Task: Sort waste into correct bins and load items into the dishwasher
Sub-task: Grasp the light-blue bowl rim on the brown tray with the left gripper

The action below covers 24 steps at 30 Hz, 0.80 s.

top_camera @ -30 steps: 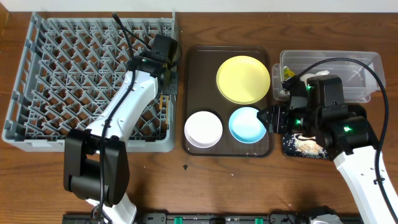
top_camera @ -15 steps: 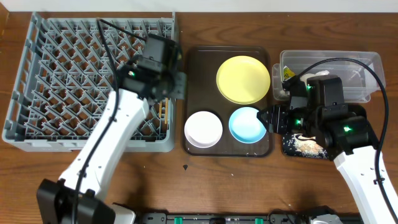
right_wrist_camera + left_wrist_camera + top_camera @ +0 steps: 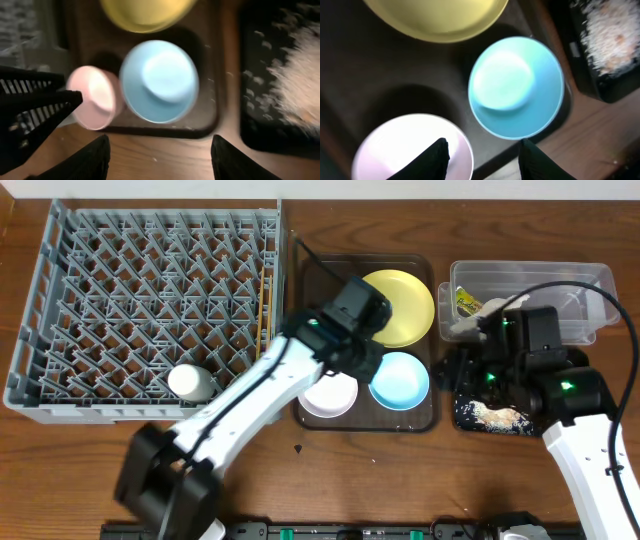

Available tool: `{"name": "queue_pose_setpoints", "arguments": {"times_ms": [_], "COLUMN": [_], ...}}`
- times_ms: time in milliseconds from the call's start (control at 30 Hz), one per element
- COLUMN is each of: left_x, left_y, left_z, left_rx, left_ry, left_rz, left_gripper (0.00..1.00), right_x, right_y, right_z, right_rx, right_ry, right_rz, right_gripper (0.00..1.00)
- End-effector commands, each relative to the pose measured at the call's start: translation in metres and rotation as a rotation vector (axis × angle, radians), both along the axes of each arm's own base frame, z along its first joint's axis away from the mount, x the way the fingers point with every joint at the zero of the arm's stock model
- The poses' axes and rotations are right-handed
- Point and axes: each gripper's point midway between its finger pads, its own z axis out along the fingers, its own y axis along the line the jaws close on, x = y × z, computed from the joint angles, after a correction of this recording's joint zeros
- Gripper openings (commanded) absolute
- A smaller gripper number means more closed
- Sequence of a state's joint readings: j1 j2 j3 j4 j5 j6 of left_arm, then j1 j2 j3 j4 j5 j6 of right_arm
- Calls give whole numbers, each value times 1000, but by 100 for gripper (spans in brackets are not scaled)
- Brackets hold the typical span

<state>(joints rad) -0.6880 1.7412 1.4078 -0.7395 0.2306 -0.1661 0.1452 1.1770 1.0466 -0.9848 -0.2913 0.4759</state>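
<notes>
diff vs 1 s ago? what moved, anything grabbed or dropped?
The left gripper swung right, from the dish rack's right edge to above the bowls on the brown tray, opening wider and empty. It seems to have left the chopsticks in the rack. The right gripper, open, backed off slightly. Yellow plate, light blue bowl and white-pinkish bowl are unmoved.

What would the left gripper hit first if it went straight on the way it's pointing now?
For the left gripper, probably the rim of the white-pinkish bowl under one finger, or the brown tray between it and the light blue bowl. Depth is unclear.
</notes>
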Motion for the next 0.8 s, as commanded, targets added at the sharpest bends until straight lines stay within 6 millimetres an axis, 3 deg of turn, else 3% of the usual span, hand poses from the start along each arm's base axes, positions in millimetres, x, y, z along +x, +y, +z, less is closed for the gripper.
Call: {"name": "queue_pose_setpoints", "arguments": {"times_ms": [0,167,333,433,533,667,767], "left_x": [-3,2,0,0,3,11,16], "left_y": [-4,-16,-26,-28,-30,-37,-41], "left_z": [-37,-75,-104,-117,-116,-96,-67], "left_rx": [47,66,87,99,87,53,9], "left_ry": [76,118,137,149,140,110,65], "left_rz": [45,67,47,45,62,70,70], "left_gripper": [47,47,46,30,8,7,7], "right_x": [1,-2,-1,-1,-1,-1,-1], "right_y": [-30,-45,-46,-46,-46,-46,-46], "right_z": [-3,-5,-5,-5,-5,-5,-5], "right_rx": [-47,-49,-49,-49,-49,-49,-49], "right_ry": [43,68,68,69,68,69,68], "right_rz": [-168,-224,-227,-227,-227,-226,-226], "right_gripper": [64,67,71,72,73,74,74]}}
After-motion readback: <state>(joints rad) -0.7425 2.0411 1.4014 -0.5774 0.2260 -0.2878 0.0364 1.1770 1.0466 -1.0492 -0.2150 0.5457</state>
